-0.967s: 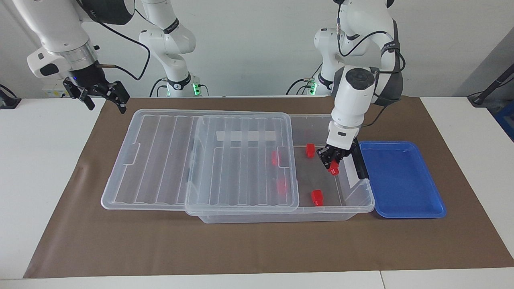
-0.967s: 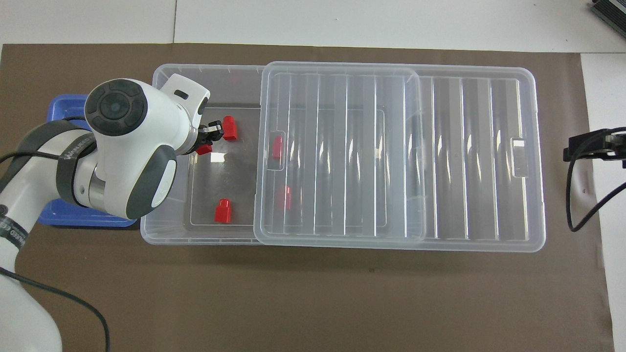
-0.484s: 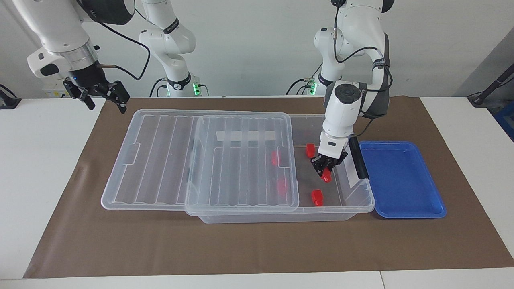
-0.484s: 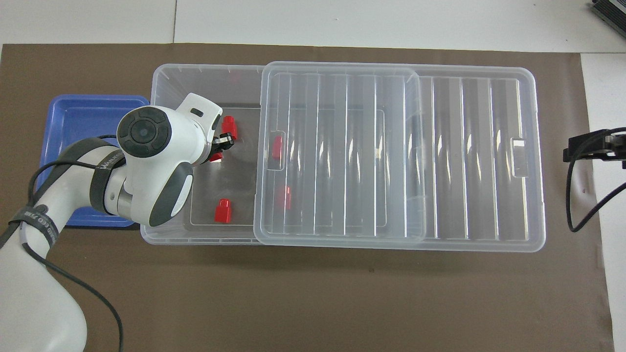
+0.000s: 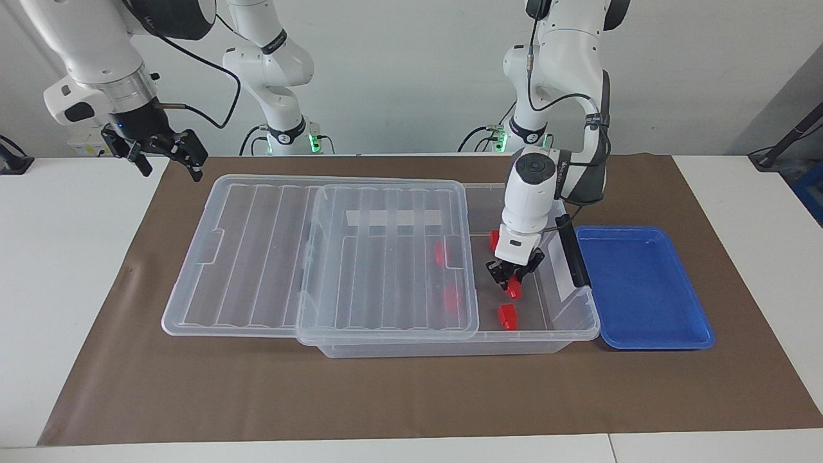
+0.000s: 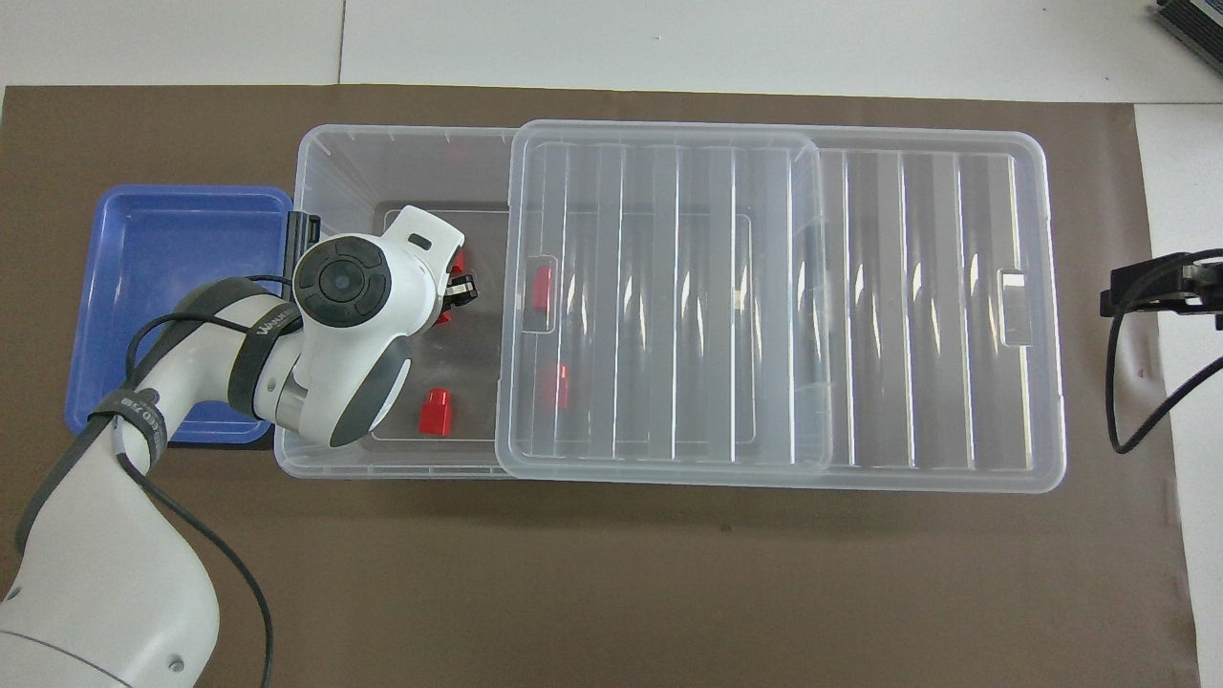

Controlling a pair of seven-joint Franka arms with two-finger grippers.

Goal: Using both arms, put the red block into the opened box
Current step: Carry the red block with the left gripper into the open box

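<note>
Left gripper [image 5: 512, 285] is pinching the red block [image 5: 514, 290] low inside the opened box [image 5: 582, 321], probably just off its floor for release, lid [image 5: 386, 257] slid aside, while right gripper [image 5: 168, 153] is waiting spread over the table's edge.

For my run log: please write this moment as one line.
left pincer: shut on red block, inside clear storage bin | right pincer: open, waiting | blue tray: empty

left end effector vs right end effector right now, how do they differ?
Left end effector is shut on the red block, down inside the opened box; right end effector is open and holds nothing, waiting raised off the right arm's end of the lid. Both are black two-finger types.
</note>
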